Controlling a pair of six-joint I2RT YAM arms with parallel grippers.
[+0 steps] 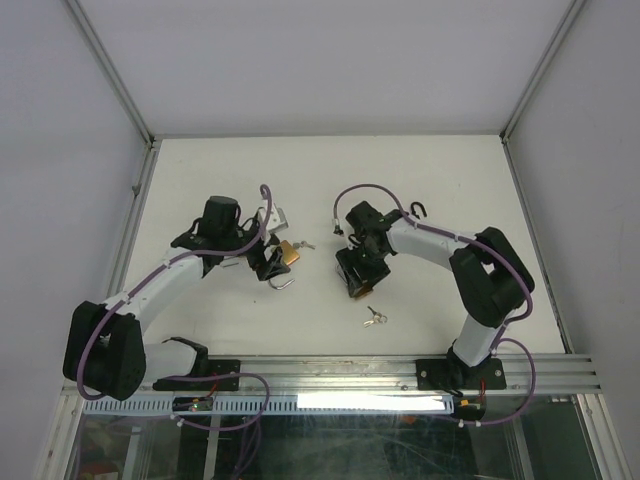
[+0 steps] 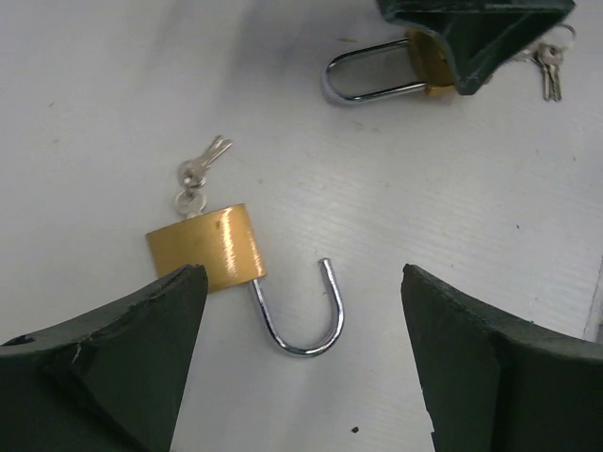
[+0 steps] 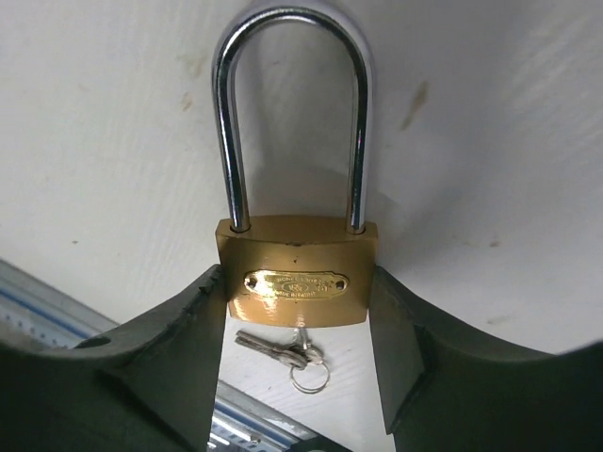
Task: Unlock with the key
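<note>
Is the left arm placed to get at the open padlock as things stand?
Likely yes: the left gripper hangs open well above the open padlock, whose shackle lies below its fingers, with nothing in between.

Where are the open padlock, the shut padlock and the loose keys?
open padlock (image 2: pixel 212 245), left wrist view, on its brass body.
shut padlock (image 3: pixel 297 282), right wrist view, on its brass body.
loose keys (image 1: pixel 376 318), top view, on the bunch.

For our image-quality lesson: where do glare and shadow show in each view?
Top external: the light strip at the near edge blows out white. Left wrist: the open padlock carries a bright streak. Right wrist: the closed padlock has glare along its shackle, soft shadow behind.
</note>
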